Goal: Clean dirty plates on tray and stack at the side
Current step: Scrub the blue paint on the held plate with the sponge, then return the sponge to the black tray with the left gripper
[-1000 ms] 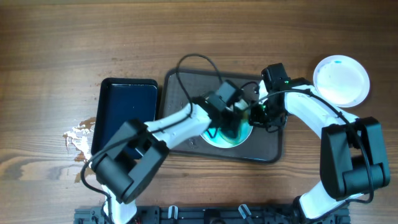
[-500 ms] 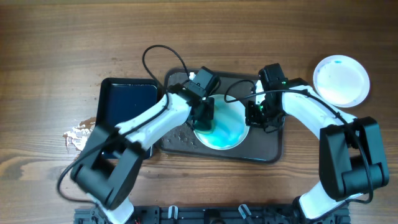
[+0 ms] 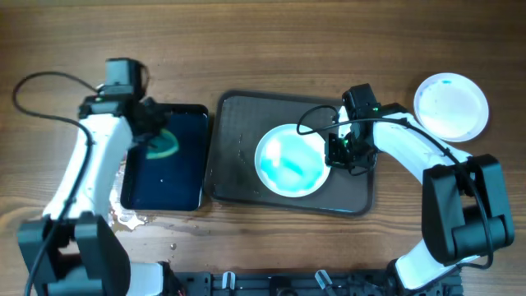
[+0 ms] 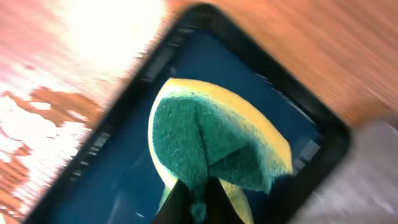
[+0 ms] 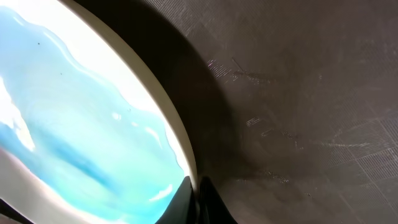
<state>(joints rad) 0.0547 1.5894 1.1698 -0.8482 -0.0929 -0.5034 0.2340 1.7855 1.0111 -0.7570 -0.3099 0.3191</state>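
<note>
A white plate (image 3: 292,160) smeared with wet blue lies on the dark grey-brown tray (image 3: 234,160). My right gripper (image 3: 335,153) is shut on its right rim; the wrist view shows the fingers (image 5: 196,196) pinching the plate's edge (image 5: 155,106) over the tray (image 5: 298,93). Another white plate (image 3: 450,105) with a small blue mark lies on the table at the far right. My left gripper (image 3: 156,140) is shut on the green and yellow sponge (image 4: 211,143) and holds it over the black tray (image 3: 164,173). A third plate is not in view.
The glossy black tray (image 4: 99,174) is empty, with a dark blue bottom. A wet whitish patch (image 3: 103,185) spreads on the wooden table by its left side. Cables loop above both arms.
My left gripper has carried the sponge off the plate, leftwards, to above the black tray. The right gripper has stayed on the plate's rim.
</note>
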